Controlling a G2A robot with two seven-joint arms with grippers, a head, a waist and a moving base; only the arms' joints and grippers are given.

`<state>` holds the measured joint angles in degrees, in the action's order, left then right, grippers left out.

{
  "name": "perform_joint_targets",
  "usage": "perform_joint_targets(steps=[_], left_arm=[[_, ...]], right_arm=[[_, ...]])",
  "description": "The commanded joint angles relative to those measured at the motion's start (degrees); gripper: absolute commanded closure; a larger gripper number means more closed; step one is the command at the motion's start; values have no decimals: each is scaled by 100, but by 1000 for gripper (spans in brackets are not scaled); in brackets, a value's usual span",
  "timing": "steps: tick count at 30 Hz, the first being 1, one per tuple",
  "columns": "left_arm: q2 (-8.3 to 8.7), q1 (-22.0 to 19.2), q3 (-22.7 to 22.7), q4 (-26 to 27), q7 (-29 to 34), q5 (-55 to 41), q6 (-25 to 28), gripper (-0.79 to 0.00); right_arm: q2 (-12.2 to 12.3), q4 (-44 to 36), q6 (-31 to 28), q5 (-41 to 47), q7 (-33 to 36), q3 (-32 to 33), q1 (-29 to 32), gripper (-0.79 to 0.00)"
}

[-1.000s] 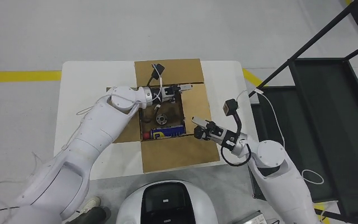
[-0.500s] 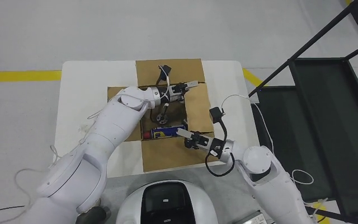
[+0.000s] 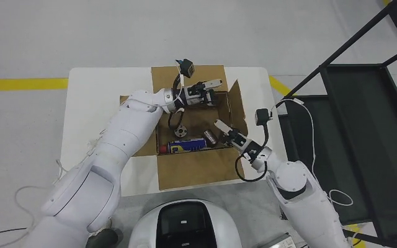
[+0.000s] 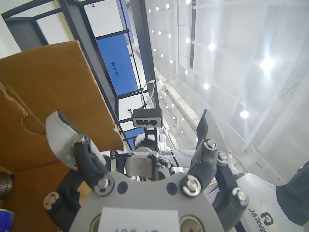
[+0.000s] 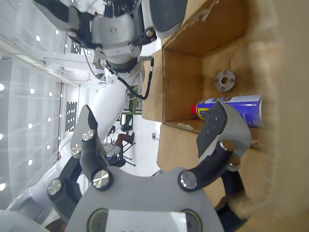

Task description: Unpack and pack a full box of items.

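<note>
Cardboard box [image 3: 192, 172] sits open in the middle of the white table [image 3: 93, 99]. Its flaps are folded out on the left, far and near sides, while the right flap [image 3: 235, 104] stands tilted up.

Starting at the left, I see a yellow floor line [image 3: 31, 84] running off beyond the table's left edge. The left arm [image 3: 124, 136] crosses from the near left over the box's left flap. The left gripper [image 3: 211, 89] hangs at the far edge of the opening, toward the far-right corner. Its wrist view shows me both fingers spread wide with nothing between them. One white finger [image 4: 56, 131] lies close against the raised cardboard, though I cannot tell whether it touches.

Down on the box floor a blue spray can [image 3: 186, 146] lies on its side along the near wall, red cap pointing left. Just beyond it, toward the far side, a round metal flange [image 3: 180, 131] lies flat, near the can but apart from it.

The right gripper [image 3: 222, 132] hangs over the right part of the opening, just right of the can's base end. Its fingers are spread too and carry nothing. In its wrist view one ribbed pad [image 5: 212, 126] overlaps the can, but I cannot tell whether they touch.

Farther right, off the table, stands a black metal rack [image 3: 347, 124].
</note>
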<state>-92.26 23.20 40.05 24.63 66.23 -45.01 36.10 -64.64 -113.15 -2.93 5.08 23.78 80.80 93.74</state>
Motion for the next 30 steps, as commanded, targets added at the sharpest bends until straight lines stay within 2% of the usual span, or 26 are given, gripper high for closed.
perform_joint_targets(steps=[1,5,6,9,14,19,24,30], left_arm=[[68,-53,164,-59,67,-68,128,-785],[368,-64,505,159,-49,146,245,-785],[481,-65,596,234,-150,337,346,-785],[838,48,880,412,-441,923,637,-785],[1399,444,1498,917,-536,1418,731,-785],[1883,1054,2222,1671,-514,1807,709,-785],[2210,1656,2833,2433,-729,2295,433,-785],[2483,2482,3555,3559,-912,2395,150,-785]], right_arm=[[7,-70,-148,52,-174,202,180,-785],[11,28,-120,-107,-559,462,335,-785],[5,86,-140,-87,-699,518,327,-785],[-4,390,-164,-853,-1319,570,234,-785],[-65,1150,-160,-798,-1651,392,-126,-785],[-113,1696,-7,-703,-1461,137,-471,-785],[-182,2107,-59,-504,-1184,-240,-835,-785],[-276,2366,-205,-357,-1094,-639,-1230,-785]])
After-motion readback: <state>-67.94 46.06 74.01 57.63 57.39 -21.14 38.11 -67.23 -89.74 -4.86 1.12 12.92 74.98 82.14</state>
